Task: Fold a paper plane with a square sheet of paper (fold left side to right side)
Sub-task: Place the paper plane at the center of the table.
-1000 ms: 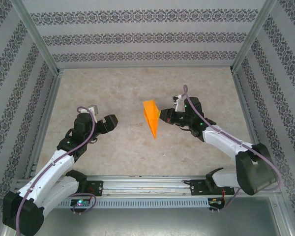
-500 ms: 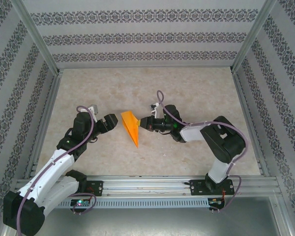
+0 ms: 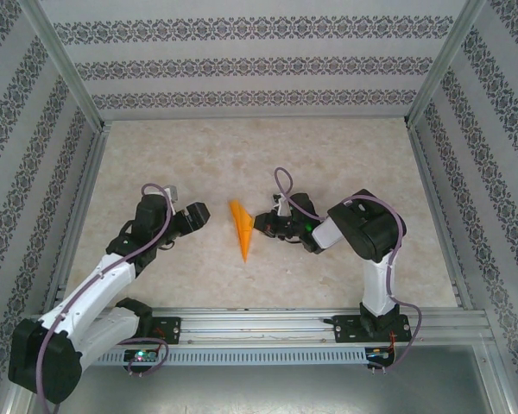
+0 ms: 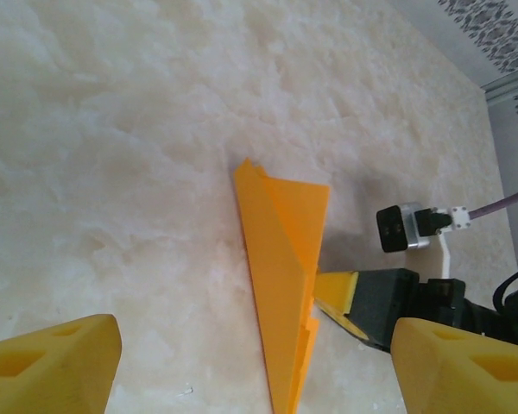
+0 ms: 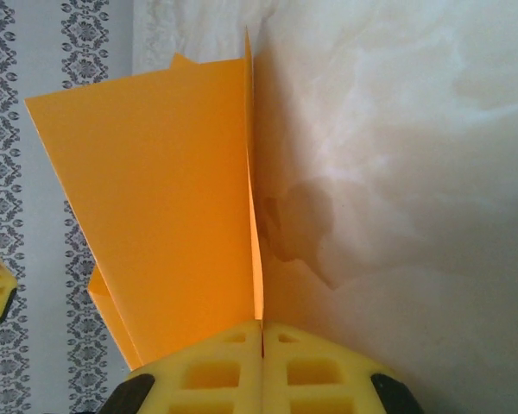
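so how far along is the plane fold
Done: the sheet is already a slim, pointed dart with layered creases, the paper plane. In hand: the right fingers are shut on one edge of it, and the left fingers stand open nearby, gripping nothing. To go: just letting go of it, now that it is down at the table.

left jaws: wide apart | right jaws: clamped | right arm (image 3: 377, 274): elbow raised
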